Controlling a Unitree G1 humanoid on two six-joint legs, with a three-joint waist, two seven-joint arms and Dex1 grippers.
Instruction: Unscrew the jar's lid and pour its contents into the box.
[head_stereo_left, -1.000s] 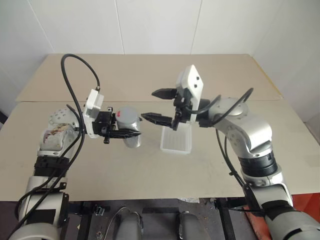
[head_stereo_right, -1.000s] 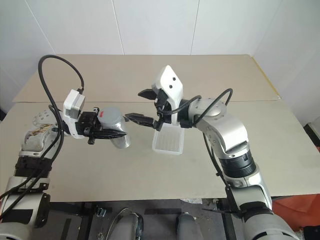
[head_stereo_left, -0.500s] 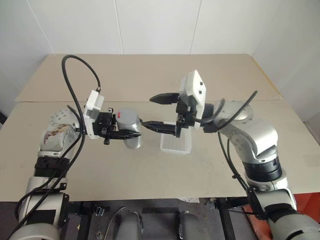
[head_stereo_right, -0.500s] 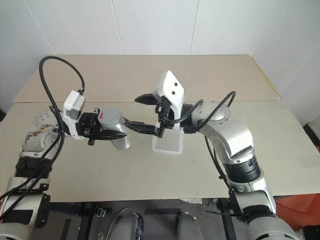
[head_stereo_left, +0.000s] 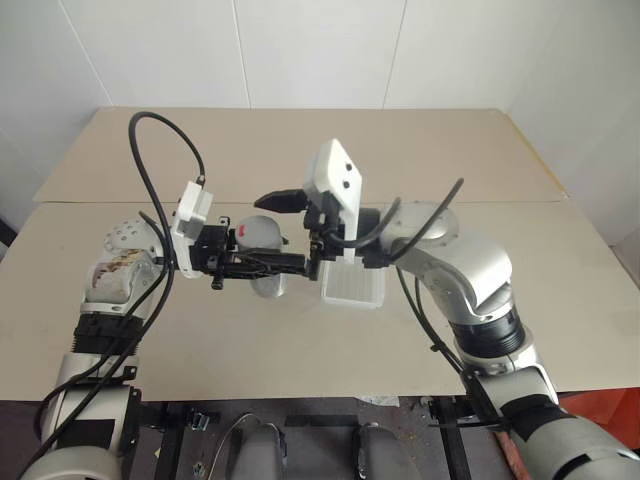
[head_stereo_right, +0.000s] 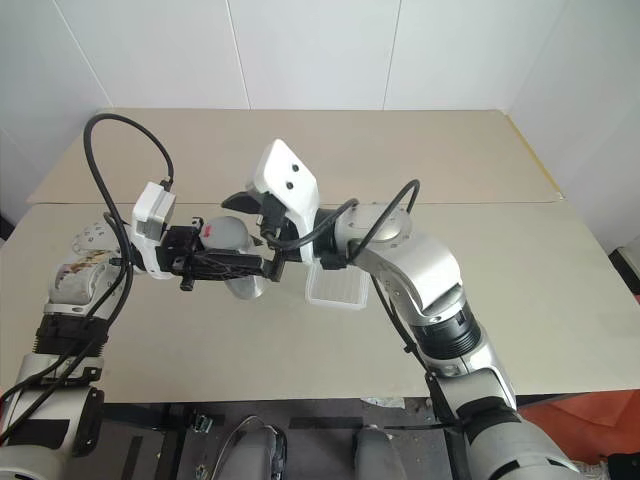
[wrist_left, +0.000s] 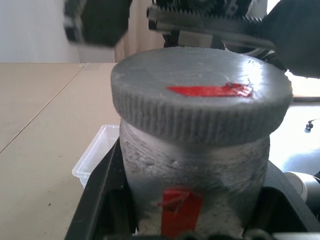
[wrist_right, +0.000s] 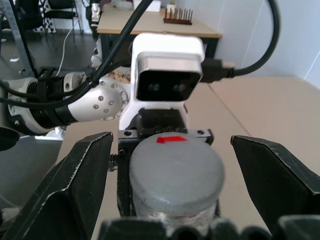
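Grey lid (wrist_left: 201, 95) still screwed on jar (head_stereo_left: 262, 252), jar clamped in left gripper (head_stereo_left: 262, 263) above table (head_stereo_left: 200, 330), beside box (head_stereo_left: 352, 287). Right gripper (wrist_right: 172, 195) fingers spread wide, flanking lid, not touching.

jar (wrist_left: 192, 165) body is cut off at the bottom edge of the left wrist view and mostly covered by the left gripper (head_stereo_left: 262, 264) in the head views, so its contents can't be made out. box (head_stereo_left: 352, 287) has its far part hidden behind the right gripper (head_stereo_left: 290, 228), and just a corner of it shows in the left wrist view. lid (wrist_right: 176, 176) shows clearly up close in both wrist views.
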